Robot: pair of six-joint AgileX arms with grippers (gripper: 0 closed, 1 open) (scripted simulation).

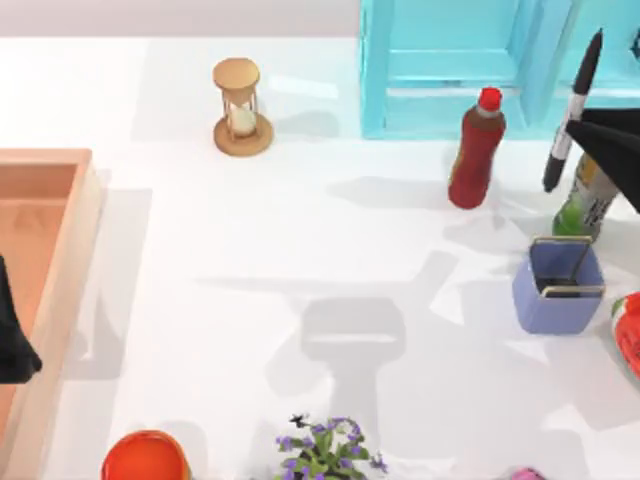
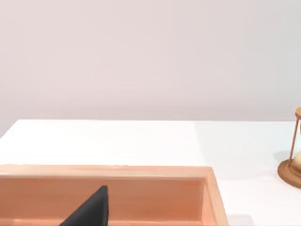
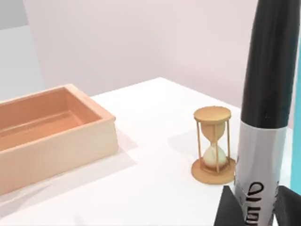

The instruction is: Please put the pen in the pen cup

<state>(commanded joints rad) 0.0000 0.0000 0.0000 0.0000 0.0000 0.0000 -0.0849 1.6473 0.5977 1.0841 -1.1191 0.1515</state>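
The pen (image 1: pixel 572 110), black with a grey labelled band, hangs tilted near the table's far right, and my right gripper (image 1: pixel 577 130) is shut on its middle. In the right wrist view the pen (image 3: pixel 265 94) rises close up between the dark fingers (image 3: pixel 229 210). The pen cup (image 1: pixel 558 288), a periwinkle-blue square box with a wire rim, stands on the table nearer the front than the pen's lower tip and apart from it. My left gripper (image 1: pixel 12 345) stays parked at the left edge over the wooden tray.
A wooden tray (image 1: pixel 60 260) lies at the left. An hourglass (image 1: pixel 240 108) stands at the back. A red bottle (image 1: pixel 477 150) and a green bottle (image 1: pixel 585 205) flank the pen. A turquoise cabinet (image 1: pixel 450 70), an orange-red cup (image 1: pixel 145 458) and a flowering plant (image 1: pixel 325 448) ring the middle.
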